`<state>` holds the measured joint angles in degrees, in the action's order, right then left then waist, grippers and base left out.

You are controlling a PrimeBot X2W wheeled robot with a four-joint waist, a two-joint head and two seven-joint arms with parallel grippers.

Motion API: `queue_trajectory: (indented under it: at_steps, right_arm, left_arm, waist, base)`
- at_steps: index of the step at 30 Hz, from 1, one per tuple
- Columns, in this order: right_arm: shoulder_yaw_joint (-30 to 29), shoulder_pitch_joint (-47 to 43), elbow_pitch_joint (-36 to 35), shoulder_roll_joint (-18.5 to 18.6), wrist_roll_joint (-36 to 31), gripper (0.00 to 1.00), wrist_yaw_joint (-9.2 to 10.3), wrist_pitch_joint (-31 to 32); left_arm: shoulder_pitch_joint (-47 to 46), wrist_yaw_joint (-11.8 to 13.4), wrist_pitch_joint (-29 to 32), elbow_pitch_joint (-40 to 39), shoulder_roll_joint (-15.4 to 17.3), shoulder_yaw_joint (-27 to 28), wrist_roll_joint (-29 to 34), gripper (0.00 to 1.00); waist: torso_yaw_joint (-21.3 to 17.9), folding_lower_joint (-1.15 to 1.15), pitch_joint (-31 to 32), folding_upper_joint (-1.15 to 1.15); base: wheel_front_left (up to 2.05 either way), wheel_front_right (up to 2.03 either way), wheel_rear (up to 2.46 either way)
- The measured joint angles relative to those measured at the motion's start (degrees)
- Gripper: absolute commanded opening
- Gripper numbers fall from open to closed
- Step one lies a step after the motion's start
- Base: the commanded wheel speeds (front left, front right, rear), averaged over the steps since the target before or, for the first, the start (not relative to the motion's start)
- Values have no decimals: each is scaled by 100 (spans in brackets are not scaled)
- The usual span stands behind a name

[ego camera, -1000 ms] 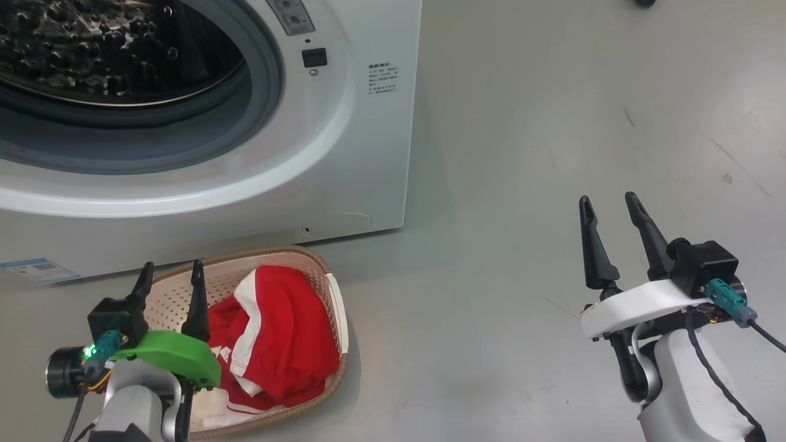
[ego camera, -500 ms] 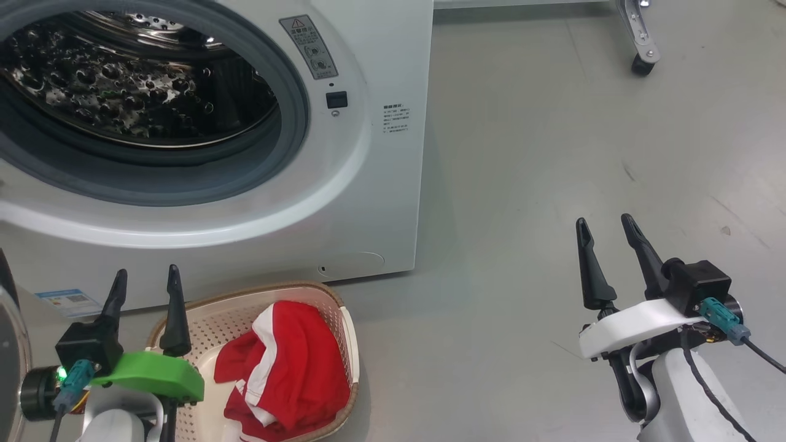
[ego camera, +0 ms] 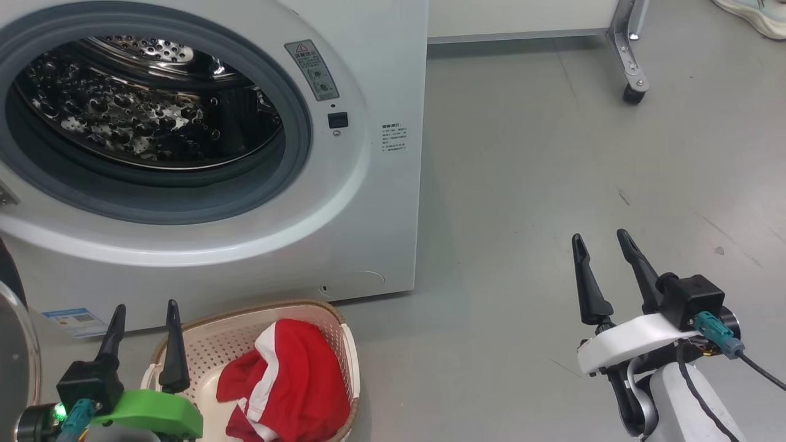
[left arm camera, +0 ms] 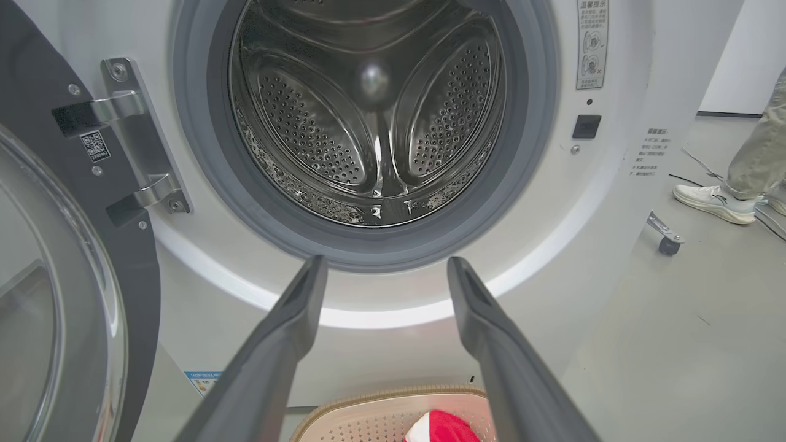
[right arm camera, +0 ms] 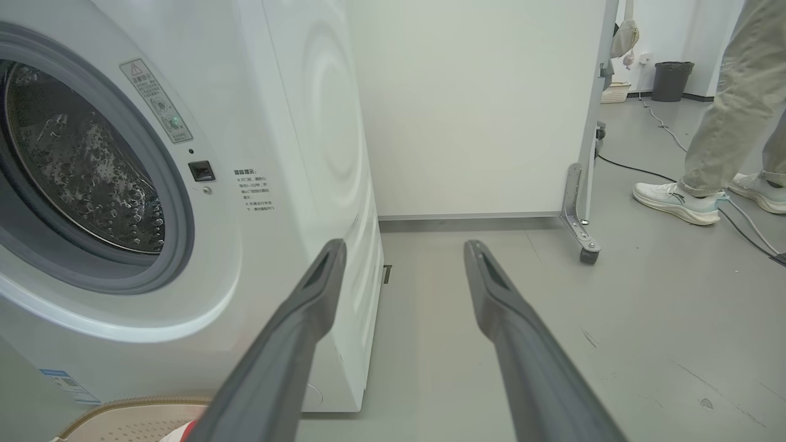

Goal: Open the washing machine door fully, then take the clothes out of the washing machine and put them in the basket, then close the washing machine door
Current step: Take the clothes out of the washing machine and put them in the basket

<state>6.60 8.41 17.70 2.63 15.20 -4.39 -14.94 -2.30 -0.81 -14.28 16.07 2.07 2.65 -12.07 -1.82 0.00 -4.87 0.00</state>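
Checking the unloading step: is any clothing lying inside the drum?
No: the drum shows bare steel walls all round, while the red clothes lie in the basket.

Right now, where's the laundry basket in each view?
Head view: basket at lower left, below the washing machine front.
Left wrist view: basket at bottom centre.
Right wrist view: basket in the bottom left corner.
Shared landmark: black latch socket right of the door opening.

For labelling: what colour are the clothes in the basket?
The clothes are red with white stripes; best seen in the head view.
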Motion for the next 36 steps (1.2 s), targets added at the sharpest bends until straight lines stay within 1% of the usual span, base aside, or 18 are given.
queue_trajectory:
  at_steps: [2,7,19,22,36]
  right_arm:
    - [10,-9,-13,-1,-23,100,0,-1]
    - [22,-25,-30,-1,-23,100,0,0]
    - [47,-70,-32,-1,-21,100,0,0]
    - [57,-70,-35,-1,-21,100,2,0]
    - [119,-71,-46,-1,-20,100,9,0]
  left_arm:
    - [58,2,0,-55,0,14,7,100]
    - [184,108,0,-175,0,15,-29,100]
    - [303,163,0,-304,1,-93,-257,100]
    - [364,210,0,-313,1,-123,-264,100]
    - [418,236,0,-378,1,-222,-303,100]
  waist:
    - [1,0,5,0]
    - [6,0,22,0]
    - [-35,0,40,0]
    - [-42,0,46,0]
    - [-54,0,41,0]
  base:
    - [0,0,0]
    - [0,0,0]
    - [0,0,0]
    - [0,0,0]
    - [0,0,0]
